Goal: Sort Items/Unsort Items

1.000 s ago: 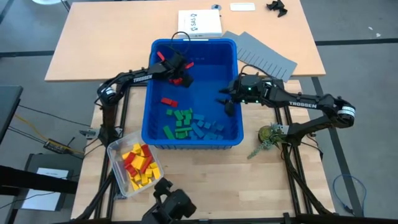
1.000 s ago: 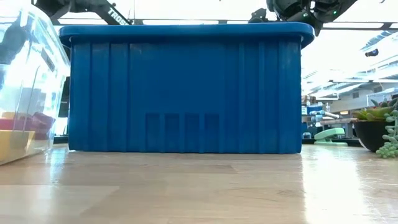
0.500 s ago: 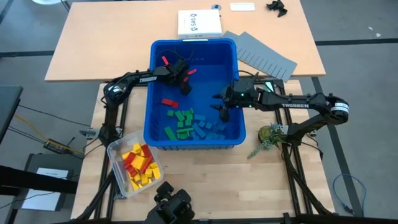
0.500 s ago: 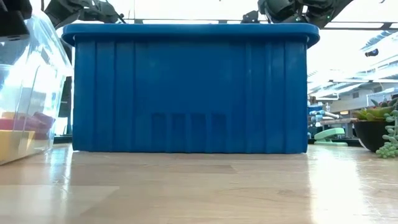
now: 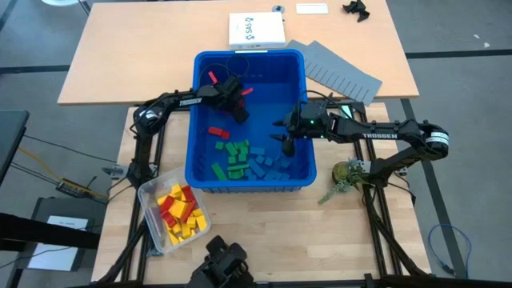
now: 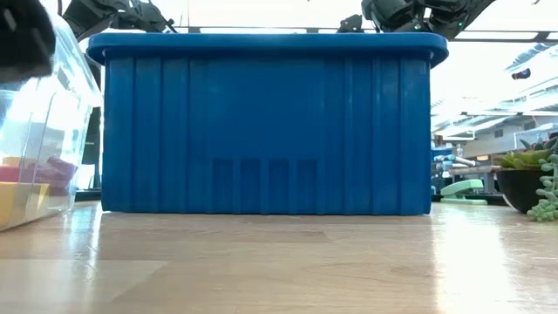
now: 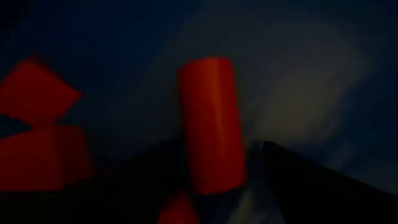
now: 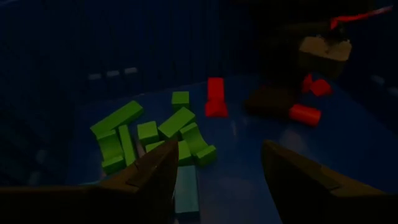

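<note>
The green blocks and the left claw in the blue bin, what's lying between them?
In the high view, two red blocks lie on the bin floor between the green blocks and the left claw; otherwise bare floor.

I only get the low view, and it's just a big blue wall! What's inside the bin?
Observer: Green blocks and blue blocks, heaped by the front wall of the bin.
Operator: Any red ones?
Observer: Yes, two red blocks lie just behind the green ones.
Operator: Where are the tools?
Observer: Both are inside: the left tool near the back, the right tool open and empty by the blue blocks.
</note>
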You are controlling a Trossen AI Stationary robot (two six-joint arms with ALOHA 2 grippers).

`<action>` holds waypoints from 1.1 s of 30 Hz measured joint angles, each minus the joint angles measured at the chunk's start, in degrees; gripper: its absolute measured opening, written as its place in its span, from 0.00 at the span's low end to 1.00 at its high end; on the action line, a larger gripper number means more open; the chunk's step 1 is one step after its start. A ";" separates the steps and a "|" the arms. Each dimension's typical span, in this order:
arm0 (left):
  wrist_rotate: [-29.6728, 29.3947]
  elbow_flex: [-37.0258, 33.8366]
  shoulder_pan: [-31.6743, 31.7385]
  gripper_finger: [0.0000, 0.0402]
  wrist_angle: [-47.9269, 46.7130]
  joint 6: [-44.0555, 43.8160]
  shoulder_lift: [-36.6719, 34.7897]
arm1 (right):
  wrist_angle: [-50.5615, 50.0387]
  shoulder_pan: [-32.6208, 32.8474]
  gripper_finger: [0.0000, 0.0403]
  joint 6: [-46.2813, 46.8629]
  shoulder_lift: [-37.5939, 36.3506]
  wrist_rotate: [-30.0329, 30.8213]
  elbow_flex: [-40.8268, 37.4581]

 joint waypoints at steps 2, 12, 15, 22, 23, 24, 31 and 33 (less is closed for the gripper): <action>0.81 0.04 -0.03 0.62 -0.44 0.33 0.82 | 0.01 0.19 0.57 0.00 0.00 0.00 0.00; 0.88 0.46 -0.73 0.34 -0.32 2.03 1.06 | -0.41 0.75 0.57 -0.02 -0.02 -0.02 0.00; 0.20 0.42 -1.28 0.34 -0.43 2.83 -0.52 | -0.41 0.75 0.57 -0.03 -0.02 -0.02 0.00; -1.91 0.47 -3.95 0.34 -4.46 3.36 -7.68 | -0.40 0.75 0.57 -0.22 -0.04 -0.03 0.00; -2.52 0.46 -4.54 0.34 -4.83 3.38 -8.87 | -0.36 0.75 0.57 -0.35 -0.04 -0.03 0.00; -2.95 0.47 -5.10 0.34 -5.03 3.40 -10.37 | -0.36 0.75 0.57 -0.65 -0.04 -0.02 0.00; -6.19 0.52 -10.78 0.34 -11.23 3.01 -21.82 | -0.86 0.75 0.57 -1.35 -0.04 -0.04 0.00; -7.68 0.52 -13.06 0.34 -13.89 2.97 -25.88 | -1.22 0.75 0.57 -2.00 -0.04 -0.04 0.00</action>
